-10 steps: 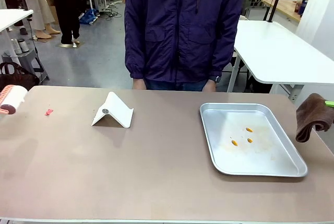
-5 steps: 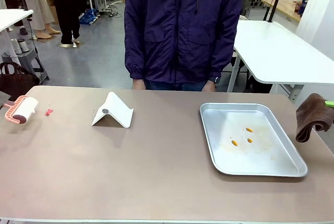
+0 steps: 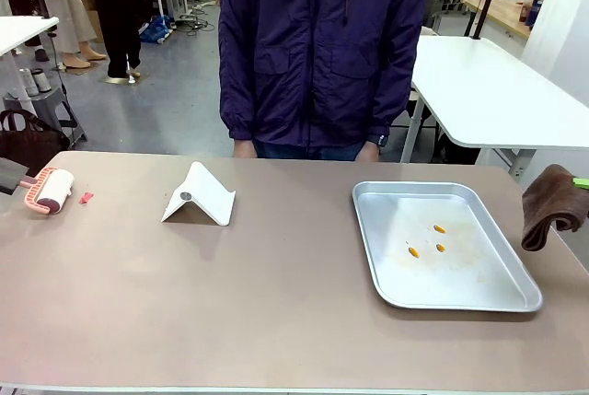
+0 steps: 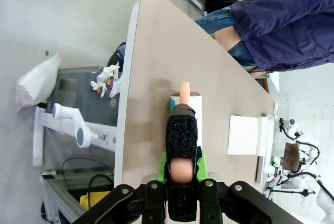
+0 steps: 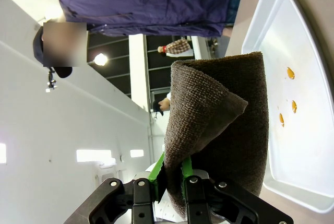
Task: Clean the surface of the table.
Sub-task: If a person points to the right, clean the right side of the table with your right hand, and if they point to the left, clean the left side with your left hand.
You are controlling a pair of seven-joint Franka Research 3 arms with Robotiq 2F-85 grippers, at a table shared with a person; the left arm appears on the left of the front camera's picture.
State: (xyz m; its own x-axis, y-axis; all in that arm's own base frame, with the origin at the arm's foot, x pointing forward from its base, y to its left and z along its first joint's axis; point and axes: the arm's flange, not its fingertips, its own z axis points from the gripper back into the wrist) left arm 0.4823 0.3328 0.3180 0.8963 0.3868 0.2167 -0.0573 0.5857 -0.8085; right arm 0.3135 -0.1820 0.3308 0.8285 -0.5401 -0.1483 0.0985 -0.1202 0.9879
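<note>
Bench: the beige-brown bench (image 3: pixel 276 294) spans the front view, and a person (image 3: pixel 322 54) in a dark jacket stands at its far edge.
Left jaws: clamped tight on the pink handle of a lint roller (image 3: pixel 51 191) at the bench's far-left end, just beside a red scrap (image 3: pixel 86 197). Can't tell whether the roller touches the top.
Right jaws: closed on a brown cloth (image 3: pixel 550 206), which hangs folded at the bench's right edge.
On the bench: a white folded stand (image 3: pixel 202 194) sits left of centre. A silver tray (image 3: pixel 414 186) lies to the right with three orange spots (image 3: pixel 439 228) inside.
</note>
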